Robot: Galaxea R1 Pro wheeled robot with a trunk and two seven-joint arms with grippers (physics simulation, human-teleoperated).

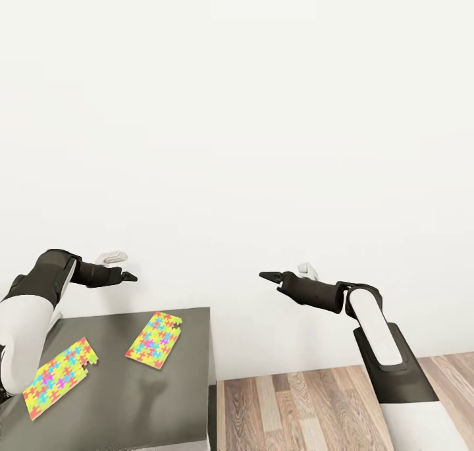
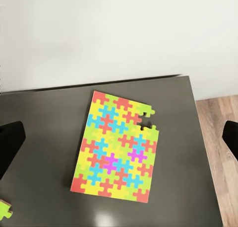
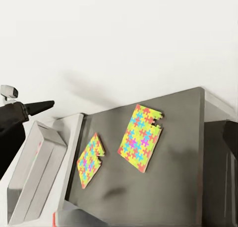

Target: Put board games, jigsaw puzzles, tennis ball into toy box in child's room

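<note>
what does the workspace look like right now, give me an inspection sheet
surface: dark grey table top, its end beside the wood floor.
job's things: two jigsaw puzzles flat on the dark top, apart from each other: one nearer the wall, one nearer the robot; each has a notched corner. Light grey toy box on the lighter part of the table, seen in the right wrist view; contents cannot be told.
clutter: nothing seen.
grippers: left gripper above the table, holding nothing, jaws open in its wrist view. Right gripper over the floor, off the table's end, jaws open, holding nothing.
cables: nothing seen.
surroundings: plain white wall, wood floor.
</note>
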